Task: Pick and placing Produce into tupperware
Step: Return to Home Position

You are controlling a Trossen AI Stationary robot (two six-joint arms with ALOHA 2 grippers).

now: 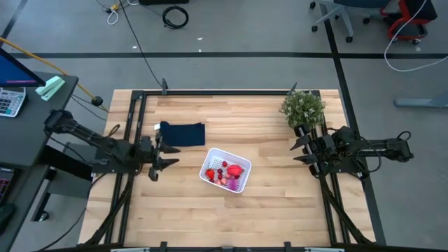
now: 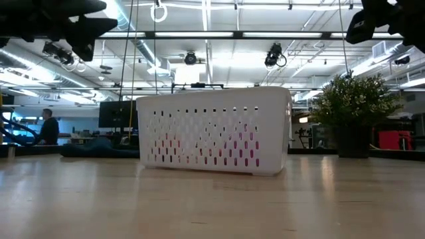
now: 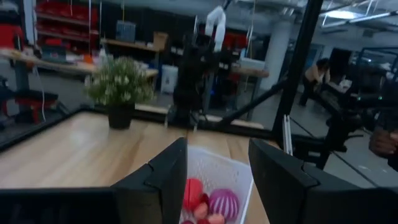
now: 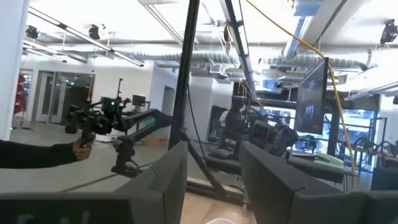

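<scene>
The white tupperware (image 1: 225, 170) stands near the table's middle, a perforated basket in the low view (image 2: 214, 129). Inside it lie the produce pieces: a larger red piece (image 1: 235, 169), small red and pink bits (image 1: 214, 173) and a purple ribbed ball (image 3: 223, 202). My left gripper (image 1: 166, 155) hovers open to the left of the tupperware, raised above the table, holding nothing. My right gripper (image 1: 301, 149) hovers open at the right side, near the potted plant, also holding nothing.
A green potted plant (image 1: 303, 108) stands at the far right of the table, just beyond my right gripper. A dark navy folded cloth (image 1: 183, 134) lies near the far left, behind my left gripper. Bare wood (image 1: 231, 217) stretches along the near side.
</scene>
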